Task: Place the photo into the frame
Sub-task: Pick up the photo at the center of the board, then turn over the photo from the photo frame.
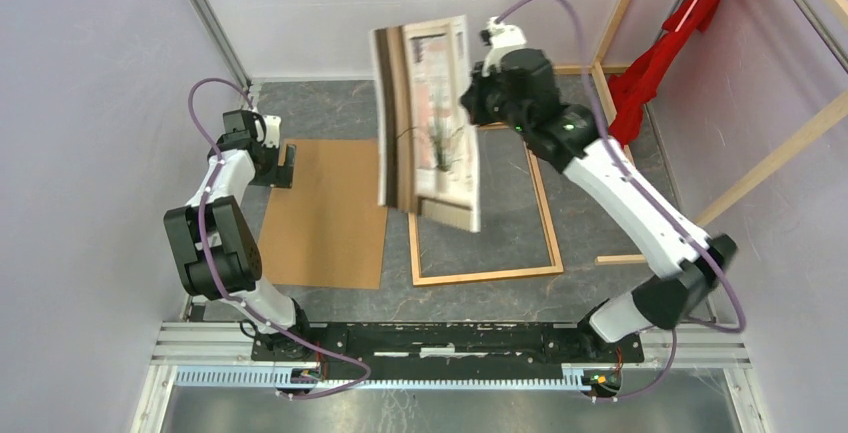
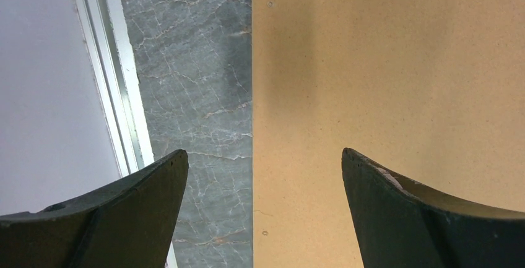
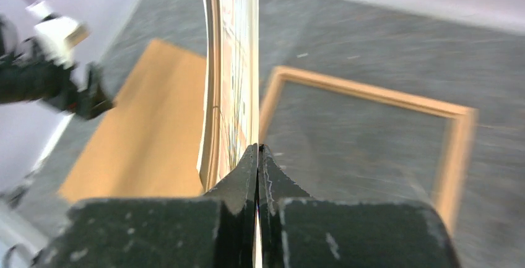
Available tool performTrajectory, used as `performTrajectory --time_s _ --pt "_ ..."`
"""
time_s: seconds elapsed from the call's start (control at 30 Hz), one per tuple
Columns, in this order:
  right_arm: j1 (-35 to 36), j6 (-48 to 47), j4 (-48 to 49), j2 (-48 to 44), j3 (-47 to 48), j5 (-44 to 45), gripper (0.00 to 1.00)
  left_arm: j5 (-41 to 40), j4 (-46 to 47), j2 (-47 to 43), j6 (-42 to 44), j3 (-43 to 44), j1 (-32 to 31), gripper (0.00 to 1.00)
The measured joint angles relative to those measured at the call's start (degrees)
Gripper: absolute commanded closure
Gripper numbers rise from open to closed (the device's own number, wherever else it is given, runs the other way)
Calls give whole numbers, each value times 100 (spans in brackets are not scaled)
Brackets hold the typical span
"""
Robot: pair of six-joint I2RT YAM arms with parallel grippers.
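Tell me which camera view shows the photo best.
The top external view: the photo hangs face-on from the right pincer. The right wrist view shows only its edge; the left wrist view shows none of it.

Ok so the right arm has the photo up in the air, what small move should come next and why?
Probably lower the right end effector while tipping the photo toward flat. The photo is held tilted, face up, pinched at one edge, above the left side of the frame, which lies on the table with nothing inside it.
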Motion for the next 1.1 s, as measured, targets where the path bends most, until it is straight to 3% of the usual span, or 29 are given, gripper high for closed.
performTrajectory --time_s 0.23,0.47,0.73,0.97,1.1 --pt "-50 -1021 -1794 -955 946 2463 100 70 -197 -114 0 0 0 0" --pt "-39 -1563 -2664 -1176 1054 3764 100 101 -302 -205 2 -2 0 0" --pt "304 -1491 -3265 -264 896 3703 100 107 -317 -262 2 -9 0 0" --pt "411 -841 -3239 229 -417 2684 100 111 -319 -284 2 -26 0 0" --pt "413 -354 -3344 737 -398 2144 100 131 -319 -317 2 -37 -2 0"
